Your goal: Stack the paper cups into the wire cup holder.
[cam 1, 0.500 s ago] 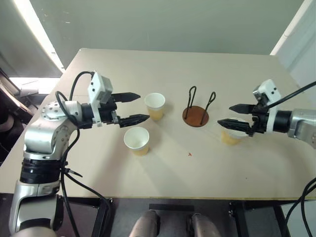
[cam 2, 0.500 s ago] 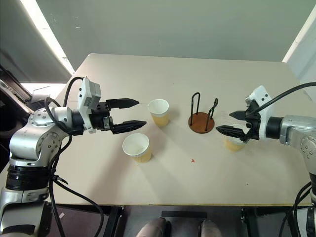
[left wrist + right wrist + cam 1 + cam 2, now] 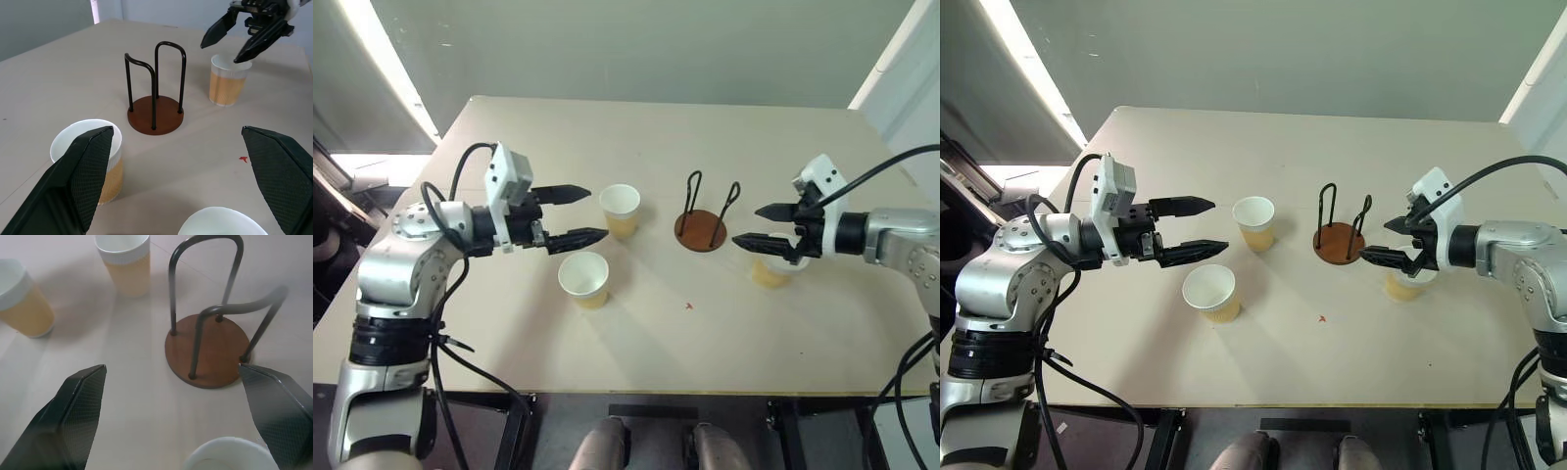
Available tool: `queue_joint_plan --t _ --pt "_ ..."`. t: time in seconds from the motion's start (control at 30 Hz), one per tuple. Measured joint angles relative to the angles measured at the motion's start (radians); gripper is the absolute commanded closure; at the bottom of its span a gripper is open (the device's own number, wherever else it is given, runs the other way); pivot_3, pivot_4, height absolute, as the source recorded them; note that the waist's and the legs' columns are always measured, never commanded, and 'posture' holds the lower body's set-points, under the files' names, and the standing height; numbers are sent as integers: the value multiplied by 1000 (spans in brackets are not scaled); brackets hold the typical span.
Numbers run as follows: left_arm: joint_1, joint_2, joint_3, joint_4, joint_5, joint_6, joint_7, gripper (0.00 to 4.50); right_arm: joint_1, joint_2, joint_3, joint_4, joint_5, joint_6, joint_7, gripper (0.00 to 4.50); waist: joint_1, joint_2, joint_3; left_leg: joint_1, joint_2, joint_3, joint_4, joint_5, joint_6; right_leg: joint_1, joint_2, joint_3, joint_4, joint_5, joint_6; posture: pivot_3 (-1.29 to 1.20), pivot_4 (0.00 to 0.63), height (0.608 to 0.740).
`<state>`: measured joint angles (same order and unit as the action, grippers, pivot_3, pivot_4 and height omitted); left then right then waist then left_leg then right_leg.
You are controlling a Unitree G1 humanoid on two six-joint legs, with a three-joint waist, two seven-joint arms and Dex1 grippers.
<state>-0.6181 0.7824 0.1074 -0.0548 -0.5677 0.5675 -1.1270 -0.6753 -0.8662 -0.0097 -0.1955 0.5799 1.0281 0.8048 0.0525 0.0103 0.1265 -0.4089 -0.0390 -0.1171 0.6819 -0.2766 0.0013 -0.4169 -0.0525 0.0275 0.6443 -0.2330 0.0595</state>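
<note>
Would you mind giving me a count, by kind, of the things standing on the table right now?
Paper cups: 3, namely one left of the holder, one nearer the table's front edge, and one under the right gripper.
Wire cup holder: 1, with no cup in it.
Total: 4

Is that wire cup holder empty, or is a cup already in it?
Empty. The wire cup holder shows a bare brown base between its loops; all three paper cups stand on the table.
</note>
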Motion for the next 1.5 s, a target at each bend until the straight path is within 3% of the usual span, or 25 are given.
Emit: queue_joint_plan --t 0.4,0.7,0.8,1.13,1.17,1.5 --pt "-14 8 0 12 3 -1 -2 0 -107 94 139 208 -152 -82 1 50 -1 0 0 -1 0 0 0 0 0 0 0 0 0 0 0 0 150 740" --pt "-14 14 0 12 4 -1 -1 0 -173 220 144 287 -205 -94 -36 50 0 0 0 -1 0 -1 0 0 0 0 0 0 0 0 0 0 150 740" --pt "-14 14 0 12 4 -1 0 0 -179 242 144 297 -217 -92 -44 664 0 0 0 -1 0 -1 0 0 0 0 0 0 0 0 0 0 150 740" --pt "-14 37 0 11 -3 13 -29 0 -178 237 134 279 -213 -58 -47 4268 0 0 0 -1 0 -1 -1 0 0 0 0 0 0 0 0 0 150 740" --pt "-14 45 -1 10 -13 22 -41 0 -175 226 132 264 -207 -55 -35 4455 0 0 0 -1 0 -1 -1 0 0 0 0 -1 0 0 0 0 150 740" --pt "8 138 -35 -131 -103 115 -203 0 -68 29 137 -47 -87 -27 179 4455 -1 0 0 -3 0 -1 -1 0 0 -1 0 -1 -1 0 0 0 150 740"
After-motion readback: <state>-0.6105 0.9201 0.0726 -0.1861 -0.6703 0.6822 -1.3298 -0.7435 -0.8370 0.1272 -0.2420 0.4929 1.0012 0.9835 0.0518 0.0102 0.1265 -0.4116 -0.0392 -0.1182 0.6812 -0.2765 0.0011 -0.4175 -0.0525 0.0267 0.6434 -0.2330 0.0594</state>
